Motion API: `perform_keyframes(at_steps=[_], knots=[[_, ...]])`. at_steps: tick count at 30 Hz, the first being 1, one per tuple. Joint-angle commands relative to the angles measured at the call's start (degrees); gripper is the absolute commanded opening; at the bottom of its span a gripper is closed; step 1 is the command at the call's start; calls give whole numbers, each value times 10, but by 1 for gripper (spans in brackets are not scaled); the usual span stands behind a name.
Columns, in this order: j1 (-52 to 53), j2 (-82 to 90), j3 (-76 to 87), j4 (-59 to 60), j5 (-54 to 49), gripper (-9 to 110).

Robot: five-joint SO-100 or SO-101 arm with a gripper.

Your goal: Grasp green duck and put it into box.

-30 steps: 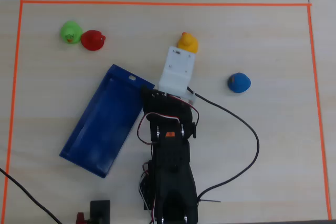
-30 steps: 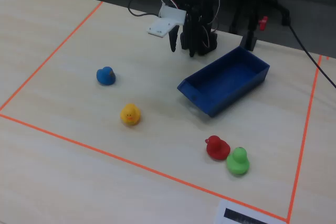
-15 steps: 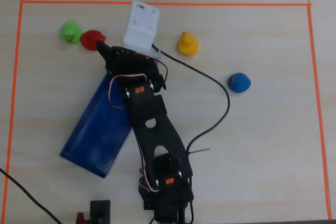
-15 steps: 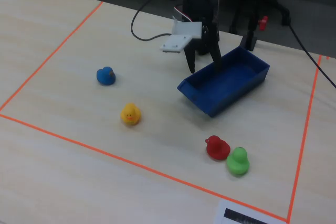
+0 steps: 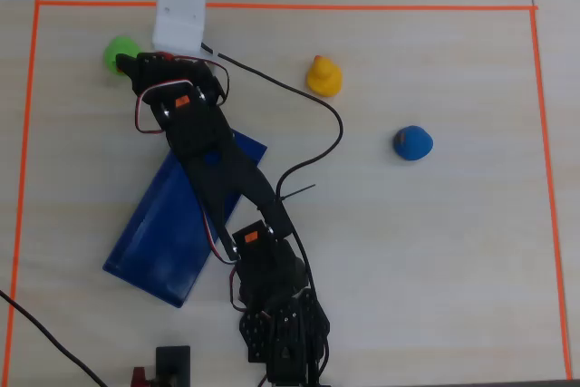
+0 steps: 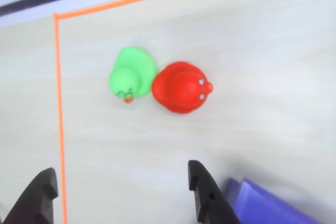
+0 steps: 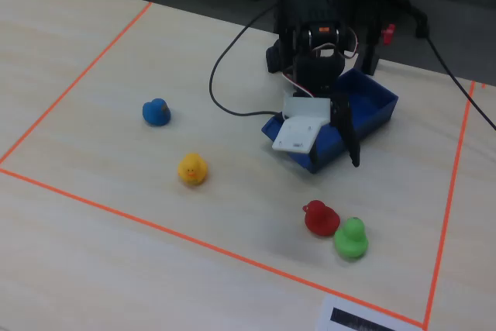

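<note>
Two ducks sit pressed together near a taped corner of the worktop (image 7: 101,160): the green duck (image 6: 131,74) touches the red duck (image 6: 181,87) on its right in the wrist view, with the orange tape (image 6: 59,108) just beside the green one on the other side. The end effector (image 6: 123,192) hovers short of the pair, fingers apart and empty, its gap lined up roughly below the green duck in that view. The box (image 7: 372,110) lies behind it under the arm, near the ducks. The main risk, as I judge it, is the contact between the ducks: a finger descending on the red side has no gap to enter, so it may land on the red duck, shove both, or clamp the two together. A rounded, probably slippery body could also squirt out of a shallow pinch. A yellow duck (image 7: 191,168) and a blue duck (image 7: 156,112) stand well apart and pose no hindrance.
</note>
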Motion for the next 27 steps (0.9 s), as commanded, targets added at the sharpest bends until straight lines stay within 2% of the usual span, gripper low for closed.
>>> perform_keyframes(at_steps=[1,9,27], knots=[[-11,-37,-63,-25,-2,32],[-41,-131,-162,-24,10,31],[-59,-235,-247,-55,29,31]])
